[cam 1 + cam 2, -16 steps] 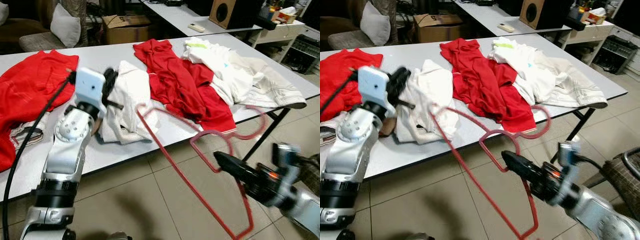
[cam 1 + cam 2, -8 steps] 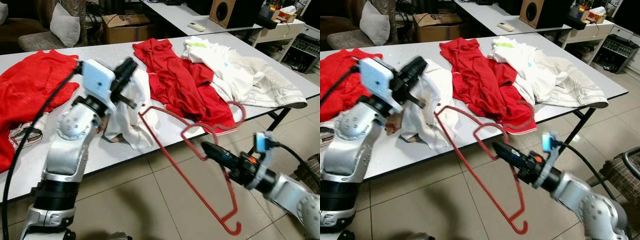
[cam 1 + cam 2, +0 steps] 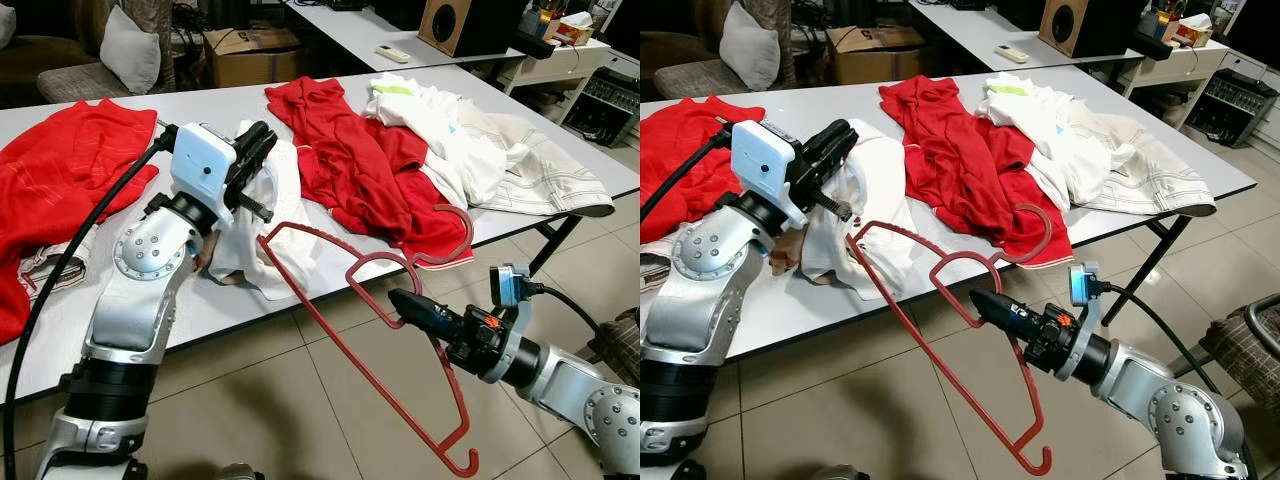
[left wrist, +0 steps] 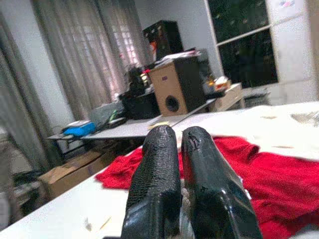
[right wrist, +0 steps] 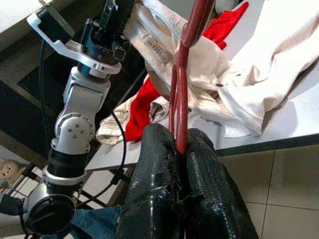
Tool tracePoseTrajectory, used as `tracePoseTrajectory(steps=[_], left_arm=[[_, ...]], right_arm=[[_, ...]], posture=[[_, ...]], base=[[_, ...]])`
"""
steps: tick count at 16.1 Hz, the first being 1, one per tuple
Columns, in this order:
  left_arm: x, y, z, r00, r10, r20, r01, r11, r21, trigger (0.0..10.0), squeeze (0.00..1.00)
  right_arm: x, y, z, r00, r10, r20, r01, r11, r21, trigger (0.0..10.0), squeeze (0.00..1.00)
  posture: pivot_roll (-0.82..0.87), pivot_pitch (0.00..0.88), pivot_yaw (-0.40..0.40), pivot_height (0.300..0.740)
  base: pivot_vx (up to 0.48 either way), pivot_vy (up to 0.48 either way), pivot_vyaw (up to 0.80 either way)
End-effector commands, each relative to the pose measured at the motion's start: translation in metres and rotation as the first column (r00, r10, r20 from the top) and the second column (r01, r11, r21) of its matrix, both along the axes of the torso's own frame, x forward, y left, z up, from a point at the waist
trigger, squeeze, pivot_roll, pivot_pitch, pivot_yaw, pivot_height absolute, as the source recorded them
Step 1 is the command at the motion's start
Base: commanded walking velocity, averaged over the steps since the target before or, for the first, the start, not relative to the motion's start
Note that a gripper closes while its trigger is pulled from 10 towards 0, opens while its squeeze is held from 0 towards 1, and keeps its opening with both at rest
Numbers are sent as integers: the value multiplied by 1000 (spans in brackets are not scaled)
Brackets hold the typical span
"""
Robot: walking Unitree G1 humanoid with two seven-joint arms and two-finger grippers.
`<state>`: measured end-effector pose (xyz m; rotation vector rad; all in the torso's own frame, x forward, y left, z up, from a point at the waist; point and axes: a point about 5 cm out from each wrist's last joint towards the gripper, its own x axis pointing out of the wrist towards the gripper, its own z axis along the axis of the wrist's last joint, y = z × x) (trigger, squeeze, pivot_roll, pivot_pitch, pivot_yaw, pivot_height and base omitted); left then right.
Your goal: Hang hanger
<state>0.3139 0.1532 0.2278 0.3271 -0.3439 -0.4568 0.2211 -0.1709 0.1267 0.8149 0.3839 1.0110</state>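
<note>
Beside table (image 3: 330, 270), right gripper (image 3: 400, 300) pinching red hanger (image 3: 340, 325), left gripper (image 3: 262, 135) clamping white garment (image 3: 265, 210).

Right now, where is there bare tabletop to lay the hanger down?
Bare strips on the table: the far edge behind the clothes, and the near edge left of the white garment held by the left gripper. Crowded: the middle and right, under the red shirt and white pile. The right gripper holds the red hanger beyond the near edge.
</note>
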Motion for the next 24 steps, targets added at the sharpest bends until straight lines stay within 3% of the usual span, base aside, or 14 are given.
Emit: tracePoseTrajectory(steps=[1, 3, 4, 5, 6, 7, 8, 11, 13, 18, 20, 22, 23, 24], left_arm=[[2, 2, 2, 1000, 27, 0, -27, 1000, 13, 0, 0], [12, 33, -14, 963, 259, -76, -257, 966, 27, 0, 0], [9, 53, -32, 919, 358, -165, -355, 934, 47, 0, 0], [7, 57, -36, 911, 368, -184, -367, 929, 44, 0, 0], [2, 61, -43, 907, 354, -229, -354, 934, 42, 4706, 0], [-3, 57, -47, 923, 266, -277, -273, 962, 15, 10000, 0], [-10, 52, -49, 942, 143, -304, -141, 990, 29, 10000, 1000], [-18, 64, -43, 924, 4, -382, 50, 990, 130, 10000, 1000], [-25, 65, -40, 893, -95, -441, 186, 968, 169, 10000, 1000], [-14, 75, -36, 840, -121, -529, 305, 912, 275, 10000, 1000], [-3, 82, -39, 854, -24, -519, 228, 915, 333, 10000, 1000], [10, 94, -40, 860, 69, -505, 89, 955, 283, 10000, 1000], [16, 106, -47, 837, 79, -541, 46, 976, 214, 10000, 0], [17, 109, -49, 835, 73, -545, 48, 977, 206, 10000, 0]], right_arm=[[1, -6, 2, 1000, -19, 14, 19, 1000, -24, 10000, 0], [8, -18, -2, 987, -155, 38, 158, 982, -102, 10000, 0], [10, -23, 4, 977, -204, 66, 210, 971, -112, 10000, 0], [9, -24, 6, 976, -204, 75, 212, 971, -115, 10000, 0], [5, -23, 10, 977, -194, 92, 205, 970, -129, 10000, 0], [1, -21, 12, 981, -169, 100, 182, 973, -141, 10000, 0], [-4, -17, 13, 984, -139, 107, 156, 973, -168, 10000, 0], [-5, -14, 13, 982, -147, 116, 168, 964, -204, 10000, 0], [-6, -14, 13, 982, -150, 118, 173, 961, -215, 10000, 0], [-17, -16, 10, 977, -177, 123, 204, 941, -271, 10000, 0], [-21, -15, 10, 974, -190, 120, 216, 939, -267, 10000, 0], [-24, -14, 10, 974, -195, 116, 219, 940, -262, 10000, 0], [-29, -14, 10, 975, -191, 111, 214, 942, -259, 10000, 0], [-31, -14, 10, 976, -187, 110, 210, 942, -260, 10000, 0]], posture=[[-49, 0, -58, 740], [-55, 0, -54, 740], [-53, 0, -56, 740], [-52, 0, -57, 740], [-52, 0, -57, 740], [-52, 0, -57, 740], [-51, 0, -62, 740], [-51, 0, -53, 740], [-54, 0, -43, 740], [-76, 0, -9, 740], [-82, 0, -1, 740], [-90, 0, 7, 740], [-94, 0, 8, 740], [-94, 0, 8, 740]], base=[[0, 0, 0], [0, 0, 0], [0, 0, 0], [0, 0, 0], [0, 0, 0], [0, 0, 0], [0, 0, 0], [0, 0, 0], [0, 0, 0], [0, 0, 0], [0, 0, 0], [0, 0, 0], [0, 0, 0], [0, 0, 0]])
